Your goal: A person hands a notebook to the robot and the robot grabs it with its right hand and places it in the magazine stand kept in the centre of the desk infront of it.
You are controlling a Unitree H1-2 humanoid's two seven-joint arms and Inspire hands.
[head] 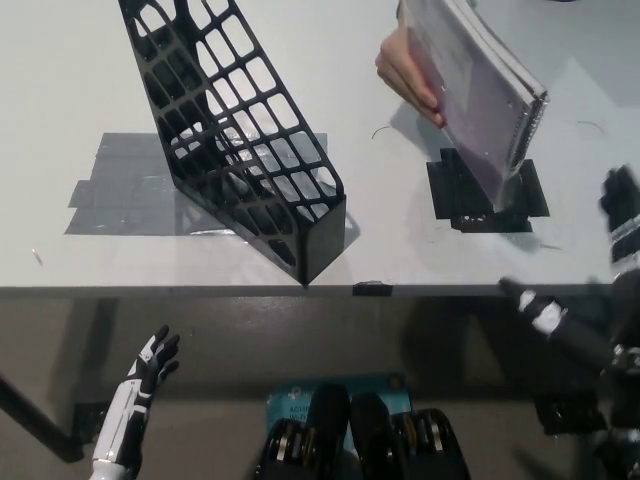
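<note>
Notebook (478, 90) is up in the air at the top right of my head view, spiral-bound, tilted, held by a person's hand (405, 72) above the white desk (90, 90). On the desk I see a grey taped patch (120, 190) on the left and a black taped square (470, 195) under the notebook's lower corner. The black mesh magazine stand (240, 140) sits near the desk's front edge, leaning, partly over the grey patch, and I can see nothing inside it. My right hand (600, 300) is raised at the right edge, blurred, fingers spread and holding nothing, just beside the notebook but not touching it. My left hand (145, 375) rests low below the desk edge, fingers apart, empty
</note>
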